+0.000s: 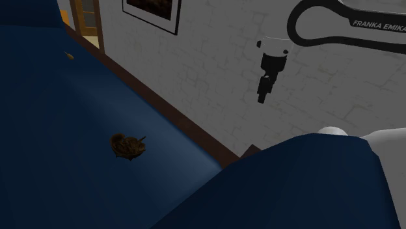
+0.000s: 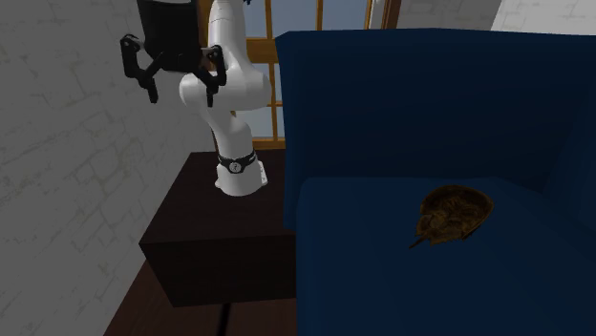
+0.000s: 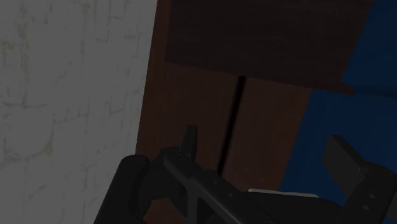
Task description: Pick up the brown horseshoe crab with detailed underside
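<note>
**Gripper open and raised by the wall; crab lying untouched on sofa seat**

Gripper: The black gripper [image 2: 178,81] hangs high in the air beside the white brick wall [image 2: 67,143], well apart from the task object. In the wrist view its two fingers [image 3: 191,137] stand wide apart with nothing between them; below them lie brown floor [image 3: 267,121] and an edge of blue upholstery. In the shoulder view the gripper [image 1: 263,94] is seen edge-on against the wall, pointing down.

Task object: The brown horseshoe crab [image 2: 457,212] lies on the seat of the dark blue sofa [image 2: 382,277]. In the second exterior view it sits toward the right of the seat, near the backrest, with its thin tail pointing toward the near left. In the shoulder view the crab [image 1: 127,146] rests in the middle of the seat, with the sofa's armrest [image 1: 293,185] between it and the arm.

Arm and stand: The white arm [image 2: 229,86] rises from a dark brown box stand [image 2: 220,248] set just beside the sofa's left end in the second exterior view.

Other items: A small tan object [image 1: 67,56], too small to identify, lies far along the seat. A framed picture [image 1: 153,12] hangs on the wall. A wood-framed window [image 2: 287,24] stands behind the sofa.
</note>
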